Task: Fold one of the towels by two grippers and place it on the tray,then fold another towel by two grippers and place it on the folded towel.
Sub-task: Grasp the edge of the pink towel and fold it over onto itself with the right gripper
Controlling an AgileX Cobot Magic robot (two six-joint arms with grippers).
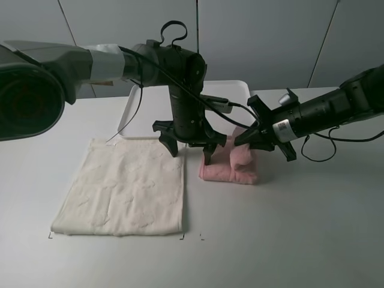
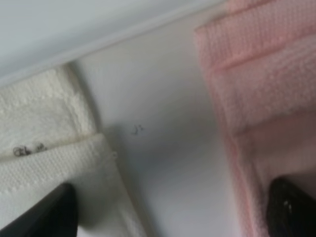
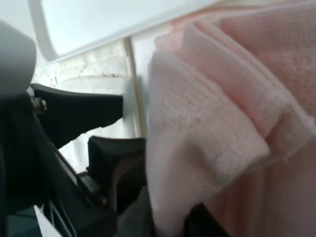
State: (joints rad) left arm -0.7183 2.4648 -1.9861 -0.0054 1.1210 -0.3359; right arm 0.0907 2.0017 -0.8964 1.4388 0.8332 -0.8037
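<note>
The right tool [image 1: 251, 139] is clenched on a raised flap of the pink towel [image 1: 231, 172], which lies bundled on the desk [image 1: 300, 228] nearer than the tray [image 1: 128, 111], probably mid-fold. The left tool [image 1: 190, 150] hangs released at its left edge.

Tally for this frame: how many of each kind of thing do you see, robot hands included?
Terry-cloth towels: 2 (pink bunched towel, cream flat towel)
White rectangular plastic tray: 1
Black clawed robot hands: 2 (left hand, right hand)
Total: 5
</note>
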